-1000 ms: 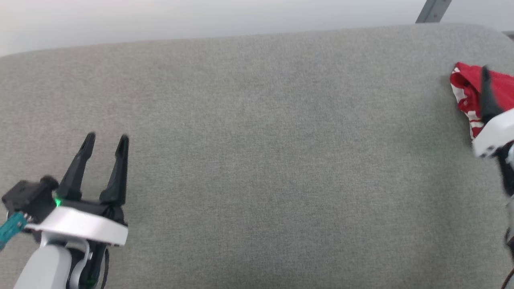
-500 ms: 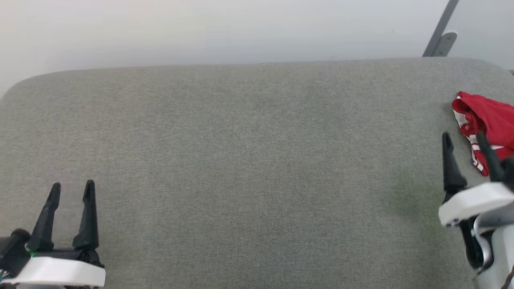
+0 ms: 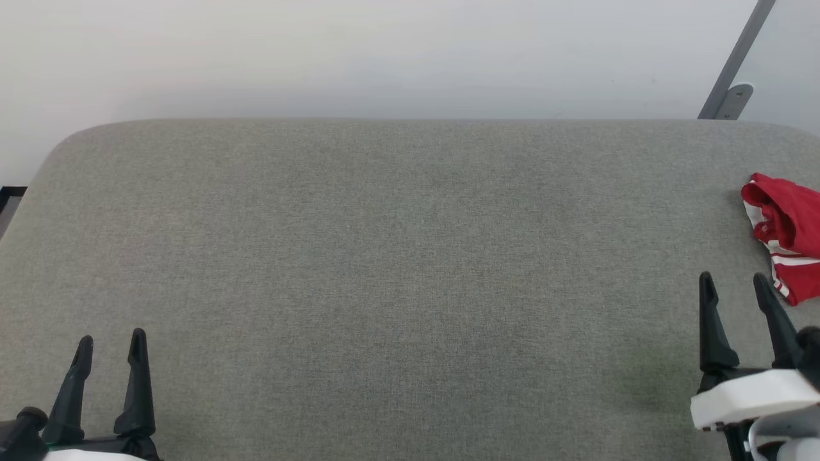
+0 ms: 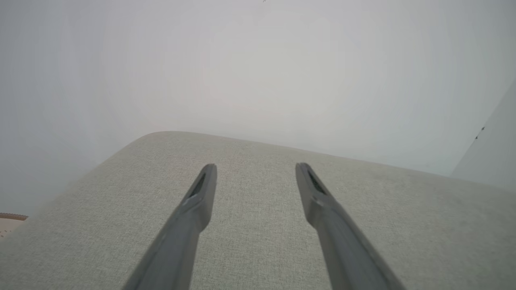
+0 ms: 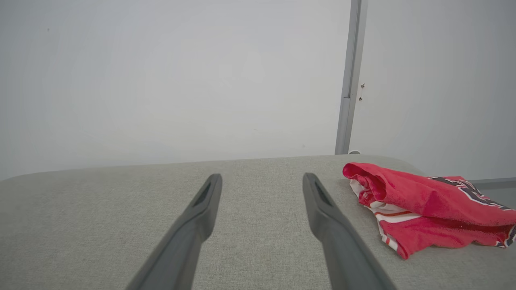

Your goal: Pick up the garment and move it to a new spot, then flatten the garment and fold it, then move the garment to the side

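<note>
The garment (image 3: pixel 787 230) lies folded in a small red bundle with white striped trim at the far right edge of the grey padded table (image 3: pixel 397 256). In the right wrist view the garment (image 5: pixel 419 209) sits just right of the fingers, with black lettering showing on top. My right gripper (image 3: pixel 733 287) is open at the lower right, a little in front of and left of the garment, holding nothing. My left gripper (image 3: pixel 110 342) is open at the lower left, far from the garment. In the left wrist view the left gripper (image 4: pixel 254 171) hovers over bare fabric.
A pale wall runs behind the table. A grey metal post (image 3: pixel 737 64) with a bracket stands at the back right; the same post (image 5: pixel 348 76) rises behind the table in the right wrist view. The table's rounded left corner (image 3: pixel 57 147) drops off to the floor.
The head camera has tilted up, showing more wall. My right gripper has drawn back off the garment toward me. My left gripper sits lower in the picture.
</note>
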You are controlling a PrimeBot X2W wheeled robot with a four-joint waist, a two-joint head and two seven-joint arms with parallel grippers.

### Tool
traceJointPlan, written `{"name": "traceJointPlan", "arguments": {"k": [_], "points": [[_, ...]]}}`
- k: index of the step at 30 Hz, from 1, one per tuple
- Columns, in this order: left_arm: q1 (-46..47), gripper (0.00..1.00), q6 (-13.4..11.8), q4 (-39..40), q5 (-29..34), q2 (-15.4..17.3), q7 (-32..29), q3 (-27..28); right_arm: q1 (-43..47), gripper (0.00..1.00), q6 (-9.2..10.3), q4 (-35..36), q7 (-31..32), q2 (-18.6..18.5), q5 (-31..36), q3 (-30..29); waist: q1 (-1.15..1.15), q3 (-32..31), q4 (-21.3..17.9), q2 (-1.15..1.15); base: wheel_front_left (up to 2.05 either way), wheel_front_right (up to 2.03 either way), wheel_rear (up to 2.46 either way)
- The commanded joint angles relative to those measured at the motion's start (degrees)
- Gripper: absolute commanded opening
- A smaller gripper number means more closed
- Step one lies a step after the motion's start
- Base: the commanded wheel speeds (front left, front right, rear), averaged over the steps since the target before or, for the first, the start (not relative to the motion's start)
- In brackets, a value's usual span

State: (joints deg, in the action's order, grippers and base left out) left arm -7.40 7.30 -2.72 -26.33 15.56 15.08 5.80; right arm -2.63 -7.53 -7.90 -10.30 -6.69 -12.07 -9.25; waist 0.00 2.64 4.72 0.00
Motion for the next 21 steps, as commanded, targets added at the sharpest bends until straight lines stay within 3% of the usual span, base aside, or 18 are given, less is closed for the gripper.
{"name": "traceJointPlan", "arguments": {"k": [1, 21], "points": [[-0.52, 1.00, 0.19, 0.33, -0.04, -0.03, 0.07, -0.10, 1.01, 1.00, 0.09, 0.75, -0.27, 0.51, 0.02, -0.03, 0.00, -0.06, 0.11, 0.00, 0.00, 0.00, 0.00], [-0.58, 1.00, 0.22, 1.16, -2.13, 0.49, 0.07, -2.28, 5.20, 1.00, 0.08, 5.51, 1.69, 3.09, -0.50, -0.95, 0.00, -0.12, 0.19, 0.00, 0.00, 0.00, 0.00]]}}
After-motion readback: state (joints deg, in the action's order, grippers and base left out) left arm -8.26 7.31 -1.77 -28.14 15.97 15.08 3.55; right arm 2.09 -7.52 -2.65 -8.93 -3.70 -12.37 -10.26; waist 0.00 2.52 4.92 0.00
